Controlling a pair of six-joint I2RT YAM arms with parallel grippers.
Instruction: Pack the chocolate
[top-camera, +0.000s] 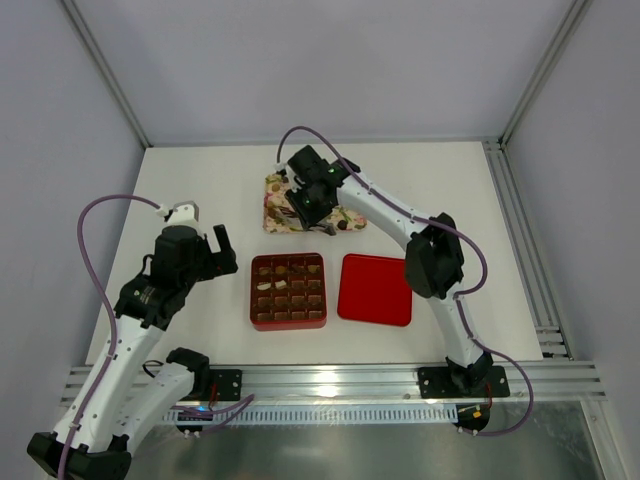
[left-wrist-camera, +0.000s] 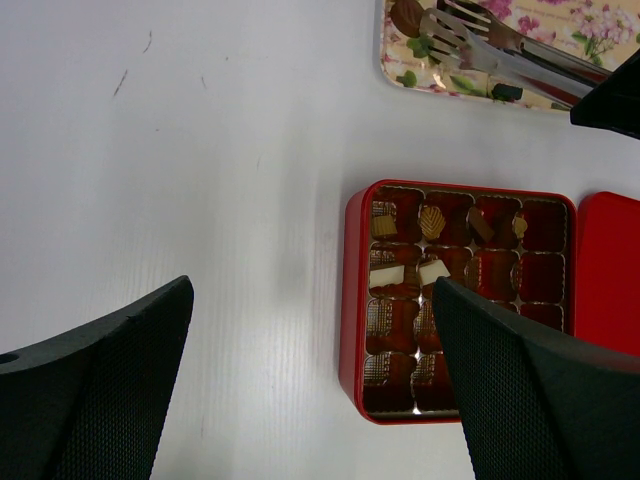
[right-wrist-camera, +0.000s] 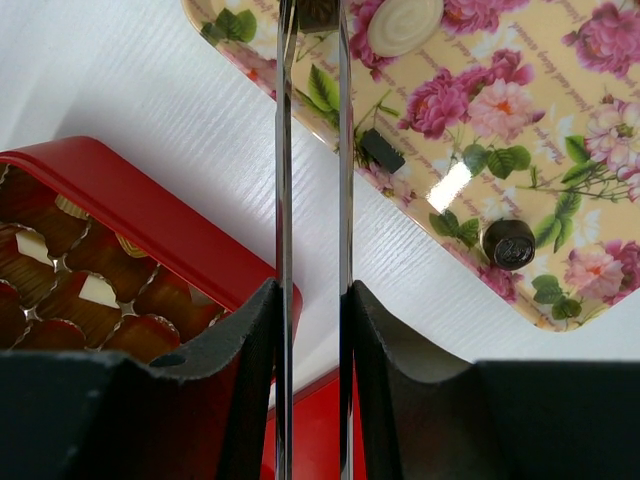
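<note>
My right gripper is shut on a pair of metal tongs, whose tips reach over the floral tray. A dark piece shows between the tips at the frame's top edge. On the tray lie chocolates: a whitish round one, a small dark square one and a dark round one. The open red box with a gridded insert holds several chocolates in its far rows. My left gripper is open and empty, above the table just left of the box.
The red lid lies flat right of the box. The floral tray sits behind the box, with my right gripper over it. My left gripper hovers left of the box. Frame rails run along the near edge and right side.
</note>
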